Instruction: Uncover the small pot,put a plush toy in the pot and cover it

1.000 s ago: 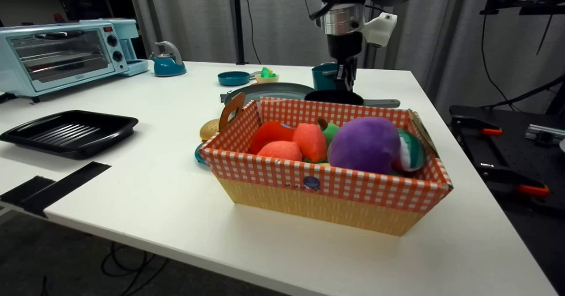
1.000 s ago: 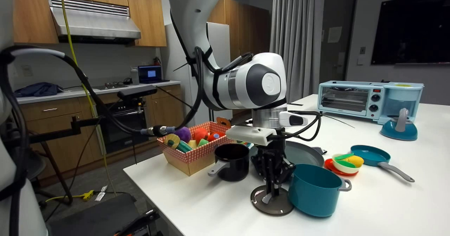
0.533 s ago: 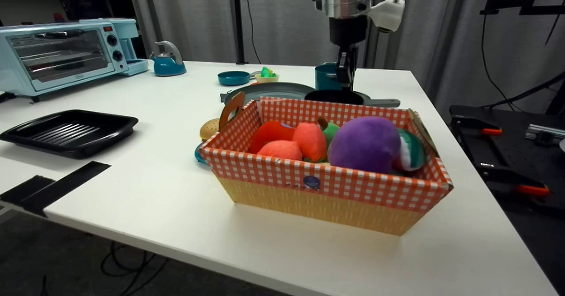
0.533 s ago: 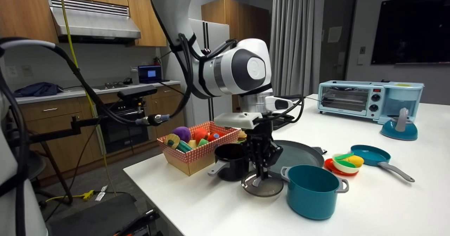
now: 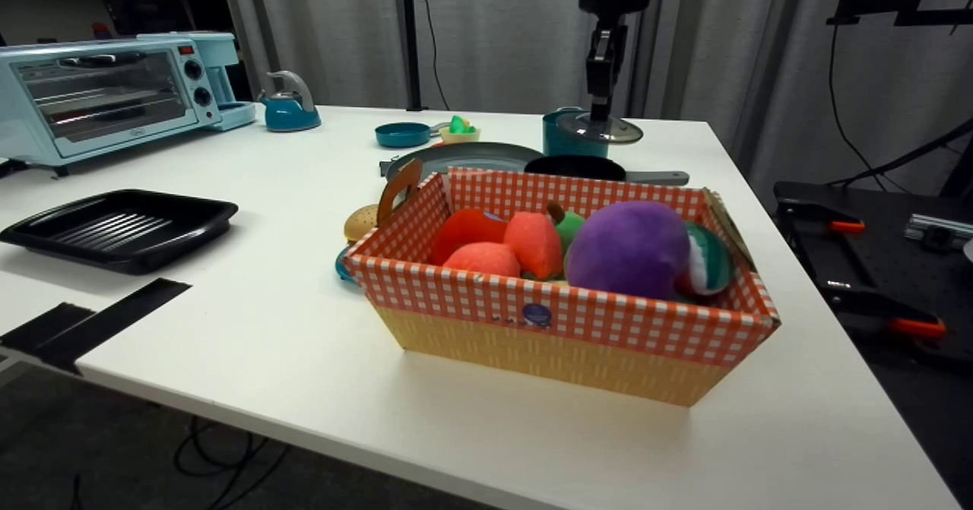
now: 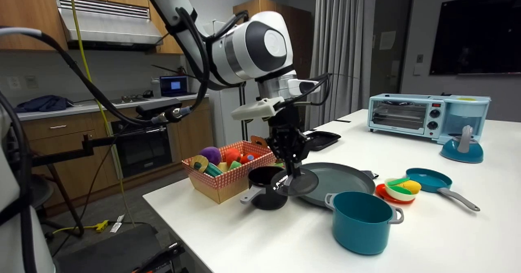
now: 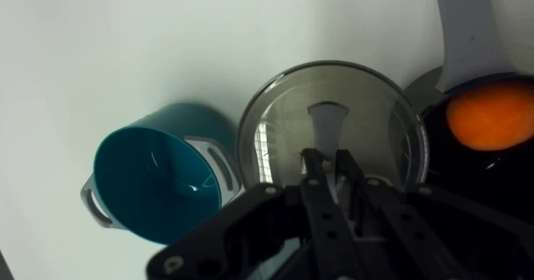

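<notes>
My gripper [image 7: 328, 159] is shut on the grey handle of a round clear lid [image 7: 367, 100]. It holds the lid [image 6: 305, 185] in the air, close beside the black pot [image 6: 269, 199], and partly over its edge in the wrist view. The orange plush toy [image 7: 492, 115] lies inside the black pot with the grey handle [image 7: 471, 29]; the pot's walls hide it in both exterior views. The small teal pot [image 6: 360, 228] stands open on the table, left of the lid in the wrist view [image 7: 183, 117]. No plush shows in it.
A checkered basket [image 5: 570, 343] of plush toys, with a purple plush [image 5: 627, 248], stands close by the black pot. A grey flat pan [image 6: 342, 183], a bowl of toy food [image 6: 399, 191], a teal frying pan [image 6: 429, 179], a black tray [image 5: 122, 229] and a toaster oven [image 6: 407, 116] are on the table.
My gripper has lifted the lid from the table beside the teal pot and carried it up and toward the black pot. The teal pot shifted slightly at first.
</notes>
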You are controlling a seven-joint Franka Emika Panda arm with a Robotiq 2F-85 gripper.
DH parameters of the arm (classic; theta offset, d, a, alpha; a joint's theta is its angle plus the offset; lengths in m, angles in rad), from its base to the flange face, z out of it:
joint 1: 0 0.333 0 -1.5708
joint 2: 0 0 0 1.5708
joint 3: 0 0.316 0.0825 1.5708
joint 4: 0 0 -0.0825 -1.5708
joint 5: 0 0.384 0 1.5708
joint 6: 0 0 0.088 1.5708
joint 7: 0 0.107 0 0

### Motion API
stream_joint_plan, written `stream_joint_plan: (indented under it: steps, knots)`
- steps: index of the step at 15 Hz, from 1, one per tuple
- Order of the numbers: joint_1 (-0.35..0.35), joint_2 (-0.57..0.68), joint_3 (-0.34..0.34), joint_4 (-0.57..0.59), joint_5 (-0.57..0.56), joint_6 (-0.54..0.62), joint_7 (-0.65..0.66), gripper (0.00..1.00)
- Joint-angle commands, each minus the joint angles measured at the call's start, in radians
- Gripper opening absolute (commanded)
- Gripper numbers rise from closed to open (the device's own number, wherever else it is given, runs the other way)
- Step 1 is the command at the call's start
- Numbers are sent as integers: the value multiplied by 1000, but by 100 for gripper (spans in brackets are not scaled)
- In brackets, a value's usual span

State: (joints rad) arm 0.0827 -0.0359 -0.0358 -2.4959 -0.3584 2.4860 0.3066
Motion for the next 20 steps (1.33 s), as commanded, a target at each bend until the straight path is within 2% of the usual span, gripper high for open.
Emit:
stream_joint_plan:
  steps: [1, 12, 20]
  knots:
    - [-20, -85, 46, -26, -26, -39, 28, 3]
    - [5, -8, 153, 39, -10, -48, 0, 3]
    - [18, 87, 155, 110, -17, -62, -17, 3]
